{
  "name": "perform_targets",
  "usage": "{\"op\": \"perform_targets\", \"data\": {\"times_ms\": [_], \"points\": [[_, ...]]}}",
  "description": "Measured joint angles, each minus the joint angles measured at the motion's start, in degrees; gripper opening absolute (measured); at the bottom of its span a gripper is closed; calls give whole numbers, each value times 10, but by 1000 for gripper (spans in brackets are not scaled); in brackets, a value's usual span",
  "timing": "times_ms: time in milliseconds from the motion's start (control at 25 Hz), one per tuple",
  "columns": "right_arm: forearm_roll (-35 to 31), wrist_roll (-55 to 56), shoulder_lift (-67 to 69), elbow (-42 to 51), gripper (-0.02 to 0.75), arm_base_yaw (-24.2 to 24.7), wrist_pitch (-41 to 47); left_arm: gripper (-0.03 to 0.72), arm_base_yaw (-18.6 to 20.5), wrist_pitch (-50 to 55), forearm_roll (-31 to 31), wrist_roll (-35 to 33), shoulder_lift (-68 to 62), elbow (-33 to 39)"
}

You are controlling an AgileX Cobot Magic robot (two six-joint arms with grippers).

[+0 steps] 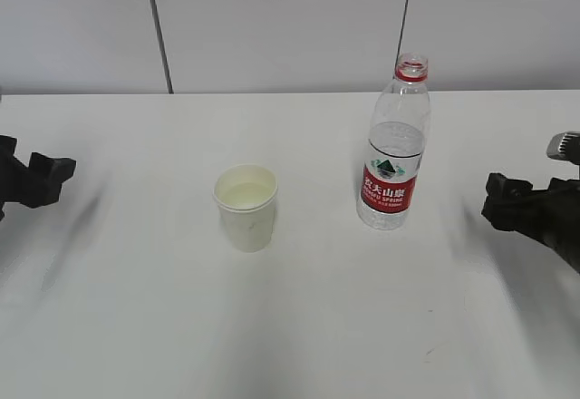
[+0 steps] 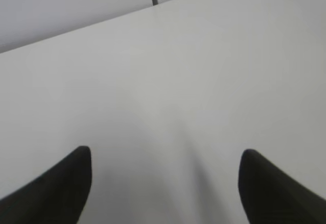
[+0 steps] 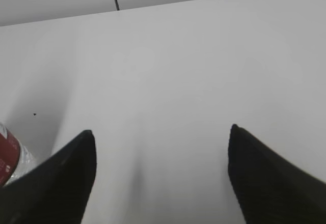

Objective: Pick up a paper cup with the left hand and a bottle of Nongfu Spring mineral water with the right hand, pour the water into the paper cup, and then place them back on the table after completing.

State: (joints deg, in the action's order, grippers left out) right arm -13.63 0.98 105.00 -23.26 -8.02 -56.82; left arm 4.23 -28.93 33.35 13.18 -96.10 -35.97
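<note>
A white paper cup (image 1: 246, 207) stands upright on the white table (image 1: 290, 326), left of centre, and looks empty. A clear uncapped Nongfu Spring bottle (image 1: 395, 145) with a red label stands upright to its right, partly filled with water. My left gripper (image 1: 45, 180) is open and empty at the far left edge, well apart from the cup; in the left wrist view (image 2: 165, 155) only bare table lies between its fingers. My right gripper (image 1: 497, 201) is open and empty at the far right, apart from the bottle. The right wrist view (image 3: 160, 135) shows the bottle's label (image 3: 7, 155) at its left edge.
A grey panelled wall (image 1: 290, 18) with dark seams runs behind the table's far edge. Bare tabletop lies in front of the cup and bottle and between them and each gripper.
</note>
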Motion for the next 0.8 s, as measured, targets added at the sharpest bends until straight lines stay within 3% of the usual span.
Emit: {"op": "perform_targets", "data": {"times_ms": [560,800], "points": [[41,-54,-57,-121,594,5,281,480,0,192,-4,27,92,4],[41,-111,-96,-170,594,6,390,480,0,238,-46,29,123,4]]}}
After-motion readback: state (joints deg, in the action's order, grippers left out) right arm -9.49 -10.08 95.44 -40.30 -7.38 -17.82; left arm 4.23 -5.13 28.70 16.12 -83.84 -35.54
